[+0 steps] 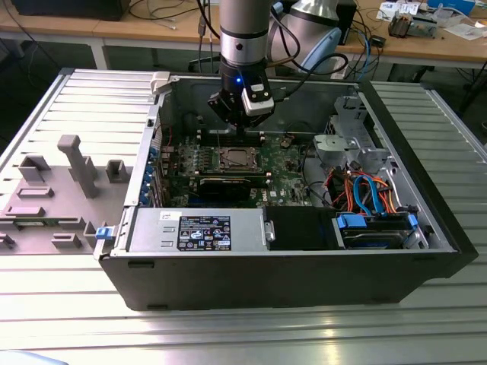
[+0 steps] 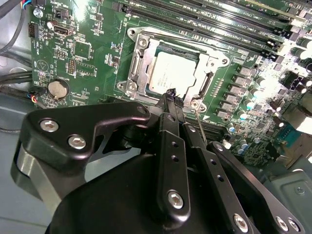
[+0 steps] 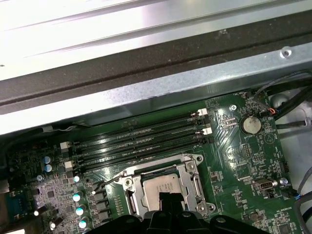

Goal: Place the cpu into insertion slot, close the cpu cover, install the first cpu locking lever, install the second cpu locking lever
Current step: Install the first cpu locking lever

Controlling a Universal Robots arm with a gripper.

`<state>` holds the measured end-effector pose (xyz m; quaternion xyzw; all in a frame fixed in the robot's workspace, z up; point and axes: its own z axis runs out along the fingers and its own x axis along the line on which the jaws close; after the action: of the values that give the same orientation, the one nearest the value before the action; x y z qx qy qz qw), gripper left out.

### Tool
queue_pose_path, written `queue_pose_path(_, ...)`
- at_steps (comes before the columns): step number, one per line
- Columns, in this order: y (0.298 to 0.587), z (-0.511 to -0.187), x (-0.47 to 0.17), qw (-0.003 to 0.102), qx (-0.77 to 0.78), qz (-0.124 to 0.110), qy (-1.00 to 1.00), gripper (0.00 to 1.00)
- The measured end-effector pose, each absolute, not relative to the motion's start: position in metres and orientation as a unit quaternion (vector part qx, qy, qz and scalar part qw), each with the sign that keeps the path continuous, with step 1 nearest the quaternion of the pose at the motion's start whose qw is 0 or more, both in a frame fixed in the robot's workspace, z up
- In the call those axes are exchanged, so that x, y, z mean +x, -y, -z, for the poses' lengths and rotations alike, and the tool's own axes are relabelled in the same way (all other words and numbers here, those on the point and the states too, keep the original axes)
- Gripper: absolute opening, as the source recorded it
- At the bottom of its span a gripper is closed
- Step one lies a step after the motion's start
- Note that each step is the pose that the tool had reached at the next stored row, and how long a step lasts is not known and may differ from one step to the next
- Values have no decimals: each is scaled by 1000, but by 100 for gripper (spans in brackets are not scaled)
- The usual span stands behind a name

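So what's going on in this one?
A single robot arm is reaching down into an open computer case that lies on a metal table. Its gripper, shut, sits at the edge of the insertion slot on the green circuit board. The cpu is already seated there, and the cpu cover looks folded down around it. A thin locking lever runs beside the gripper; whether it is latched is unclear.
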<state>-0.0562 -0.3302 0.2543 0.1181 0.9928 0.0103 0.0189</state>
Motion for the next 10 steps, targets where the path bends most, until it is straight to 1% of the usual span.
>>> queue_pose_path(10,330,-254,-56,18,77,-11,-997,11)
